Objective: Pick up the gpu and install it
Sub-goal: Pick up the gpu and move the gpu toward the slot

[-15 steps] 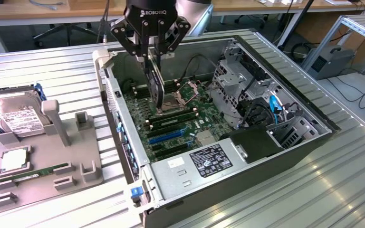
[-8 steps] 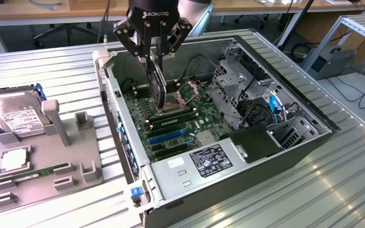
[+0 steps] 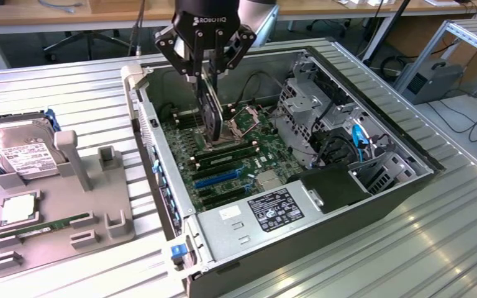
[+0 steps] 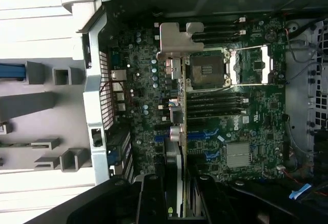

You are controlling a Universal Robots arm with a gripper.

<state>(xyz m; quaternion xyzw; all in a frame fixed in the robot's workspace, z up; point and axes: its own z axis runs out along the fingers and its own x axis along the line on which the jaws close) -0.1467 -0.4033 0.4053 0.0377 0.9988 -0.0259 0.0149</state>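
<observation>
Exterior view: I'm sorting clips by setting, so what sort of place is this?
Probably a robotics lab or workshop: an open PC case sits on a ribbed metal bench, the arm's tool holds a gpu over the motherboard, and office desks stand behind.

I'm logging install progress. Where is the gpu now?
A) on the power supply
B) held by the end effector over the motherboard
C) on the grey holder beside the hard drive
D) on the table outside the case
B: the end effector grips the gpu edge-on, inside the case over the motherboard.
</observation>
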